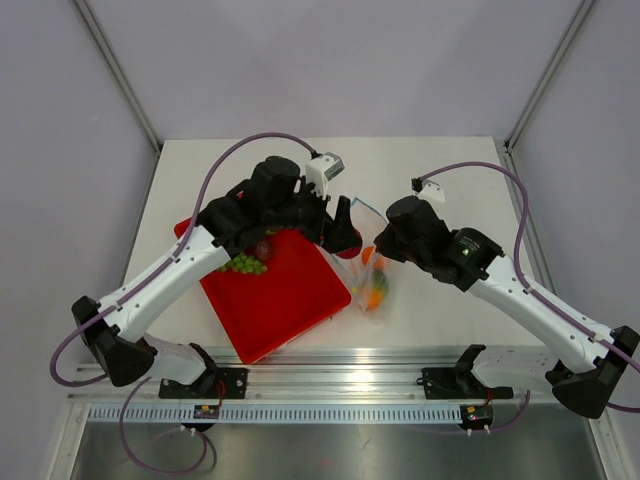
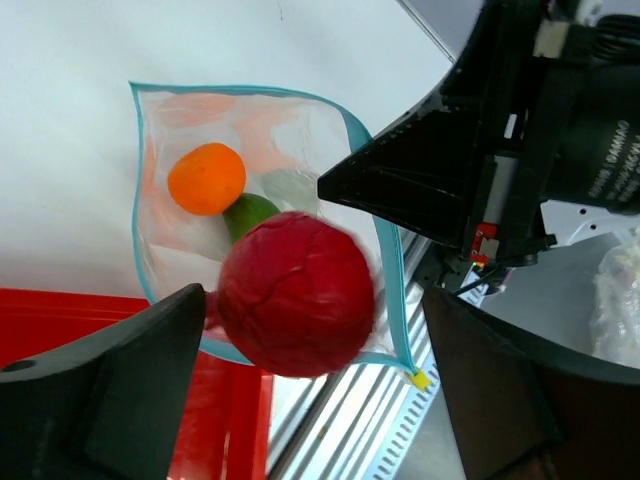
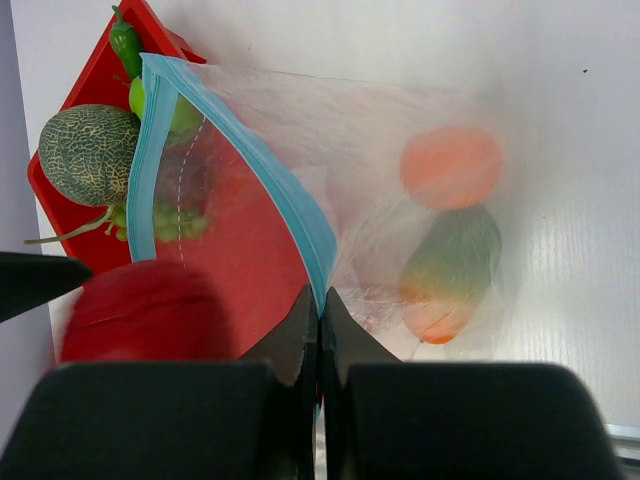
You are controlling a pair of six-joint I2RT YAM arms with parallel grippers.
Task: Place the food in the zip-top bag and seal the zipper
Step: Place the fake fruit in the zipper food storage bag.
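Note:
The clear zip-top bag [image 3: 380, 150] lies right of the red tray [image 1: 270, 300], mouth held open. Inside it are an orange [image 2: 206, 178] and an orange-green mango [image 3: 450, 270]. My right gripper [image 3: 321, 300] is shut on the light blue zipper [image 3: 290, 215] at the mouth's edge. My left gripper [image 2: 312, 320] hangs over the mouth with its jaws wide apart. A blurred red round fruit [image 2: 295, 293] sits between them, clear of the right finger. On the tray lie a netted melon [image 3: 88, 155], green grapes [image 1: 245, 264] and a small green vegetable [image 3: 125, 42].
The red tray sits at an angle left of centre, one corner close to the bag. Both arms meet over the bag [image 1: 365, 280] in the middle. A metal rail [image 1: 340, 380] runs along the table's near edge.

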